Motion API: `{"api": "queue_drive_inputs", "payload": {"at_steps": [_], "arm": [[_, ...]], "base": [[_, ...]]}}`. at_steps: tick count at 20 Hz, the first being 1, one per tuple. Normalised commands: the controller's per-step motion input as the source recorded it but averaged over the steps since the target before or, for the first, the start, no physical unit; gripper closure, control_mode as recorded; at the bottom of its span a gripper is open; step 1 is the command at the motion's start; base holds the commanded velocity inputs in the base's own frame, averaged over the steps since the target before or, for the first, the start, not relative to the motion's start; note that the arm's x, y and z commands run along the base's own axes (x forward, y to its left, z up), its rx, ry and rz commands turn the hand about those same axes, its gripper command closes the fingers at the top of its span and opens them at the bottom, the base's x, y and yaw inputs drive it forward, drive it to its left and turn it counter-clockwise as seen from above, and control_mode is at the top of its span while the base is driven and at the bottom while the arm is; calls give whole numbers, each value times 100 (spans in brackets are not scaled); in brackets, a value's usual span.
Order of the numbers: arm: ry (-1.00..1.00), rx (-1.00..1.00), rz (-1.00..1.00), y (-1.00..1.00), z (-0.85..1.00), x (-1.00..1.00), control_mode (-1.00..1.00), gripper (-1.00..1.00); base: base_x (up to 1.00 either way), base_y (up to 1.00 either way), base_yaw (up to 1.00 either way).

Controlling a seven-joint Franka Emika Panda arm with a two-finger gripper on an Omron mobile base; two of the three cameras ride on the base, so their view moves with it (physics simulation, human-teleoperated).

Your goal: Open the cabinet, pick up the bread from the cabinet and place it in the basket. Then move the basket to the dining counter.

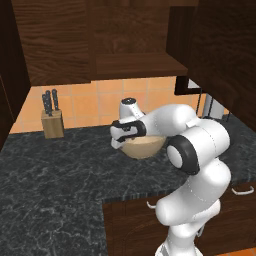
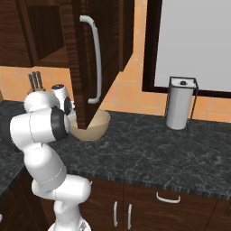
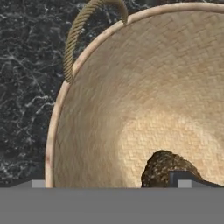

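We find the bread (image 3: 164, 168), a dark crusty lump, lying on the woven floor of the basket (image 3: 105, 109), low in the hand view. The base views do not show the bread; the hand view adds a rope handle (image 3: 76, 33) on the basket rim. The basket (image 1: 145, 146) sits on the black marbled countertop (image 1: 55, 175), w/ the wrist over it.

Right base view: the cabinet (image 2: 85, 54) door hangs open w/ its silver bar handle (image 2: 95, 58) facing us, and its lower edge partly hides the basket (image 2: 97, 126). A paper towel holder (image 2: 180, 103) stands well apart to the right. Left base view: a knife block (image 1: 52, 120) stands near the wall.

The gripper (image 1: 118, 136) hovers just above the basket, jaws spread wide, holding nothing; one dark fingertip (image 3: 181, 177) overlaps the bread in the hand view.
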Motion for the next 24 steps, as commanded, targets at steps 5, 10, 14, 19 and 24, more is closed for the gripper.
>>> {"api": "queue_drive_inputs", "payload": {"at_steps": [5, 10, 14, 19, 24], "arm": [[0, 0, 3, -1, -27, 4, -100, -100], [0, 0, 0, -8, -14, -4, -100, 100], [0, 0, 0, 0, -11, -3, -100, 100], [0, 0, 0, -1, -14, -3, -100, 100], [0, 0, 0, 0, -7, -4, -100, 100]], "base": [[0, 0, 0], [0, 0, 0], [0, 0, 0], [0, 0, 0], [0, 0, 0]]}}
